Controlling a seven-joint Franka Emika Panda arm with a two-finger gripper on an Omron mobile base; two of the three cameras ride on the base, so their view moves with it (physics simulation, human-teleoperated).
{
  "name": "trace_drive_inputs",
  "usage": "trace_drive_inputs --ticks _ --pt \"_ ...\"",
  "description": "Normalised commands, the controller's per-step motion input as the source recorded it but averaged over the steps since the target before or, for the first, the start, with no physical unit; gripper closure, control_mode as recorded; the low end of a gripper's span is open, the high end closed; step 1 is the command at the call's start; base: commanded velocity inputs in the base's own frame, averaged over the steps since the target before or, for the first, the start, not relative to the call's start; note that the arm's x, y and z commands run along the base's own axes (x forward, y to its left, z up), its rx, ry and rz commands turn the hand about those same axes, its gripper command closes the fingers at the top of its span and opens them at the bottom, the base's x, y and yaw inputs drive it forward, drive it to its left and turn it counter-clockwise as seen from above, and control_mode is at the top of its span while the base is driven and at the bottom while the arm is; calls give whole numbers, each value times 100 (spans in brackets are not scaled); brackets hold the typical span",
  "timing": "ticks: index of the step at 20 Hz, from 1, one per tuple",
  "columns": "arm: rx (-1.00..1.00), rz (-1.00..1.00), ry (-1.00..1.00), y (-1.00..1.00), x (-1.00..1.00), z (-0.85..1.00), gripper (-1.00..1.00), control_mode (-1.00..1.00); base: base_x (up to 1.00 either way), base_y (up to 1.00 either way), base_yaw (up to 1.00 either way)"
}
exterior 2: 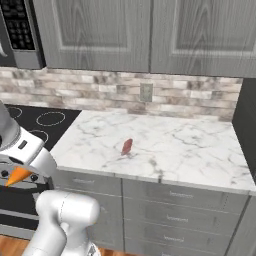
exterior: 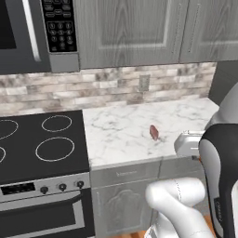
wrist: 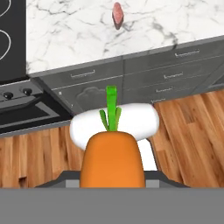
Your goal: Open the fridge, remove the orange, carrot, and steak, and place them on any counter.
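2 base views, shared counter (exterior: 125,130)

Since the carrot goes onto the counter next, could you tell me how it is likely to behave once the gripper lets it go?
The carrot looks rigid, so it probably will not flop or bend. Its rounded, tapered body may roll in a curve on the smooth counter, so a low release seems wise. The steak already lies there; setting the carrot well apart from it should avoid a nudge.

Carrot (wrist: 113,159) sits between the fingers in hand view; its tip (exterior 2: 19,175) shows plainly below the gripper in right base view.
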Motion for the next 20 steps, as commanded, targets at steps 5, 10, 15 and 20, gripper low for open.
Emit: trace_drive_inputs --ticks 5,10,15,20 --pt "0 0 0 0 0 0 100 100 57 0 0" --pt "0 0 0 0 0 0 100 100 40 0 0" --pt "0 0 0 0 2 -4 100 -100 9 0 0" --pt "0 0 5 0 50 -15 100 -100 0 0 0"
